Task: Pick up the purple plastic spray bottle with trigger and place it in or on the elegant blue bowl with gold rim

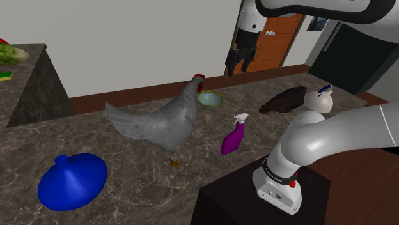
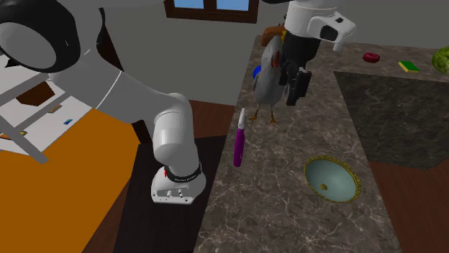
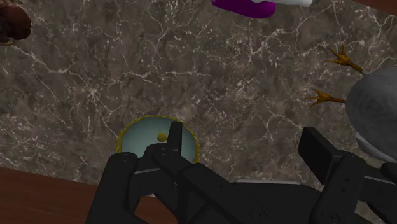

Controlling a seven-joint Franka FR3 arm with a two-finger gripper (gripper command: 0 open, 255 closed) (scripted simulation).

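The purple spray bottle (image 1: 234, 135) with a white trigger stands upright on the marble counter, near the edge by my stand; it is also seen as a slim purple bottle (image 2: 239, 140). The pale blue bowl with a gold rim (image 1: 210, 98) sits farther back, beside the chicken's head. My black gripper (image 1: 235, 68) hangs high above the counter, open and holding nothing. In the wrist view the bowl (image 3: 137, 141) lies below one finger (image 3: 173, 141), and the bottle (image 3: 245, 6) lies well beyond the gripper (image 3: 248, 147). The bowl (image 2: 331, 178) holds a small yellow object.
A large grey chicken figure (image 1: 160, 118) stands between the bottle and a blue rounded object (image 1: 71, 181). A brown lump (image 1: 286, 100) and a white jug (image 1: 318, 99) sit at the shoulder view's right. A raised counter (image 1: 32, 83) carries a melon (image 1: 13, 54).
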